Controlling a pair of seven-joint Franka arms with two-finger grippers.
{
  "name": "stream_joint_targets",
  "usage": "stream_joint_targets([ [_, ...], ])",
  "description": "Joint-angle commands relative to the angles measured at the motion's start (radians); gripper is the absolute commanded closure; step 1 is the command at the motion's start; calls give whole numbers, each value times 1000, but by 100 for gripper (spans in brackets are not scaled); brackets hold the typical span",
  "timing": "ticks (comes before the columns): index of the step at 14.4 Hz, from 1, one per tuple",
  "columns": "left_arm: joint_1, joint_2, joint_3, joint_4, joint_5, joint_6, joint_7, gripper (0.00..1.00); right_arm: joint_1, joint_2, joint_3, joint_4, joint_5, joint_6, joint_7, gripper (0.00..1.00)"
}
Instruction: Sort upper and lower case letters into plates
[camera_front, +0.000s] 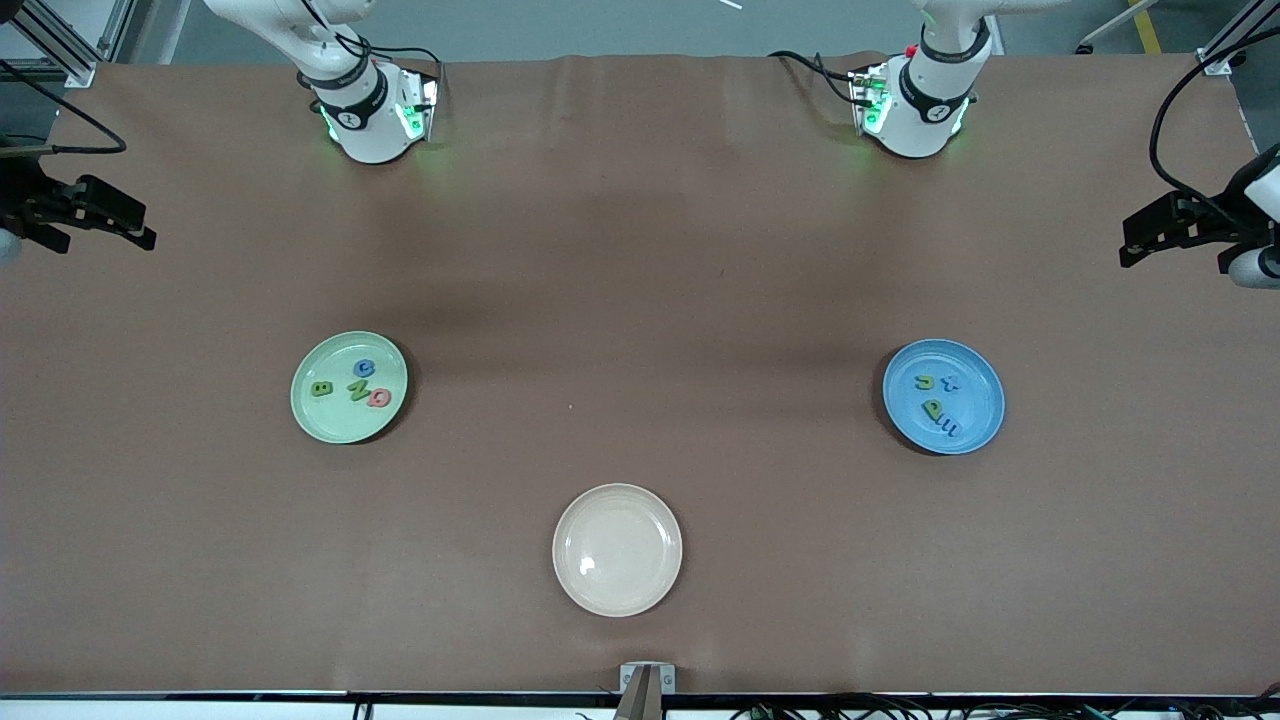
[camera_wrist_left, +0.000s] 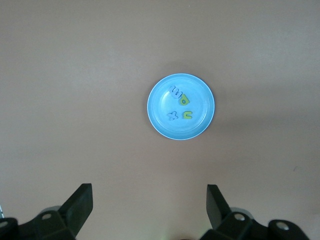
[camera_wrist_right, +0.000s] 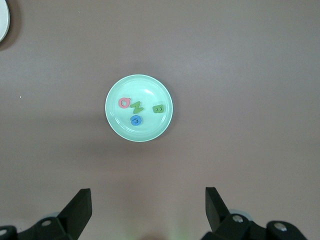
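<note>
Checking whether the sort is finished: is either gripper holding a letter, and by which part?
Nothing is held. The left gripper and right gripper are both open, high over the blue plate and green plate, where the letters lie.

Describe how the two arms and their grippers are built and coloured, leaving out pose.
Both arms are glossy white with black ring bands at the joints, lit green by lamps at their bases, with black cables trailing beside them. The left gripper and right gripper each carry two matte black, wedge-shaped fingers on black mounts with small round silver fittings. No lettering is legible.
</note>
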Motion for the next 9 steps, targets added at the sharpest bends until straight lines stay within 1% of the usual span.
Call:
stream_joint_targets([
  [1,-6,-16,13,5,-29,-15,4,0,-3,-31,6,-23,-15,4,-6,0],
  [6,17,-30,11,-15,-36,-4,4,0,-3,-31,6,-20,-15,4,-6,0],
  [9,20,-94,5,-95,-36,52,4,0,-3,-31,6,-20,-15,4,-6,0],
])
